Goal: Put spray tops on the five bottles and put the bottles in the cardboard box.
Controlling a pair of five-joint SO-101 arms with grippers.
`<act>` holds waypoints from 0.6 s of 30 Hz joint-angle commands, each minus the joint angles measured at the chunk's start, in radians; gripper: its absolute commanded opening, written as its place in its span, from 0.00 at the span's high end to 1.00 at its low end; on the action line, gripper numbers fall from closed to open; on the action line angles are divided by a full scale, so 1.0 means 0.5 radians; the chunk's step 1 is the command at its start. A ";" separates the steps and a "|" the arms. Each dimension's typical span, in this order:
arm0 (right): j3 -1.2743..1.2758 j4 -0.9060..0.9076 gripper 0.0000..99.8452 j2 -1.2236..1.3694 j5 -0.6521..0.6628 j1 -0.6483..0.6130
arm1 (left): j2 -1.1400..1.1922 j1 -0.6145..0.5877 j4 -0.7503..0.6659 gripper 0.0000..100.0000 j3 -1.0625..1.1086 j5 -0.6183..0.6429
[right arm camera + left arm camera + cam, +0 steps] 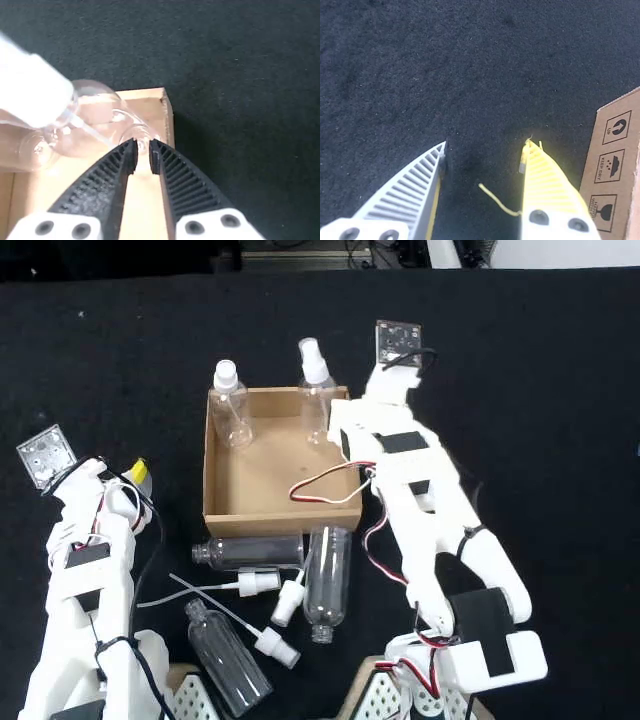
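Right arm (pixel 425 505) sprawls across the cardboard box (pixel 240 512), hiding its right wall. Up close on the right wrist, a spray top (pixel 30 90) is just a white blur, clipped at the edge. On the left wrist view, the cardboard box is cut off too.

So the left gripper (pixel 485 143) is hanging open over plain black cloth (pixel 445 65), nothing between its tips. One finger is grey (pixel 415 195) and ribbed, the other yellow (pixel 545 185) and ribbed too. A thin yellow strand (pixel 495 200) curls off the yellow one into the gap. Just beside the yellow finger is a cardboard box (pixel 617 165), its outer wall printed with handling symbols.
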 commanded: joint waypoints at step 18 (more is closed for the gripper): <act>0.201 -0.233 0.99 -0.342 -0.003 0.086 | -0.031 0.020 -0.037 0.78 -0.032 -0.012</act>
